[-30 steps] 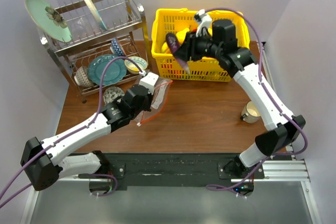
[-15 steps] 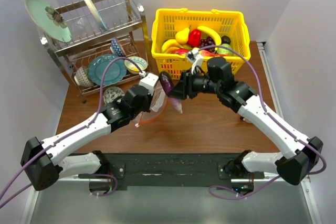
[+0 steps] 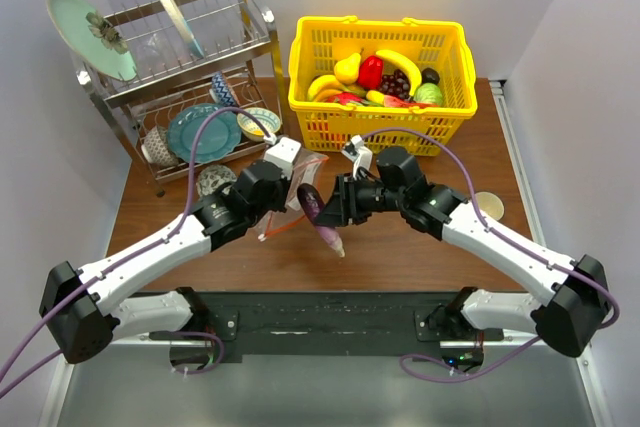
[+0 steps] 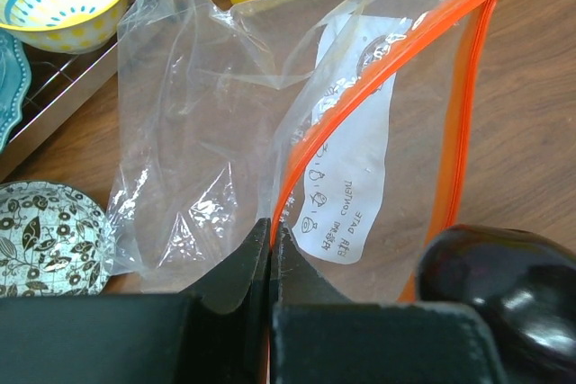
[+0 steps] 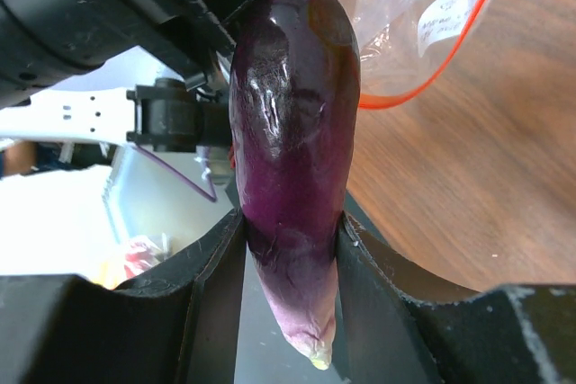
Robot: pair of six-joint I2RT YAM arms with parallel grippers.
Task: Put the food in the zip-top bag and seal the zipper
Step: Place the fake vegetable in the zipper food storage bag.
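Our left fingers [image 4: 229, 281] pinch the bag [image 4: 198, 132] shut-tight by its rim; right fingers [image 5: 382, 303] clamp the eggplant [image 5: 292, 132] at the bag's five o'clock. We risk snagging the zipper [image 4: 468, 105], collapsing the mouth.

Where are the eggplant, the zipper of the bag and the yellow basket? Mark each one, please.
eggplant [image 5: 292, 132], right wrist view, its purple middle.
zipper [image 4: 463, 132], left wrist view, right-hand orange strip.
yellow basket [image 3: 325, 127], top external view, its front wall.
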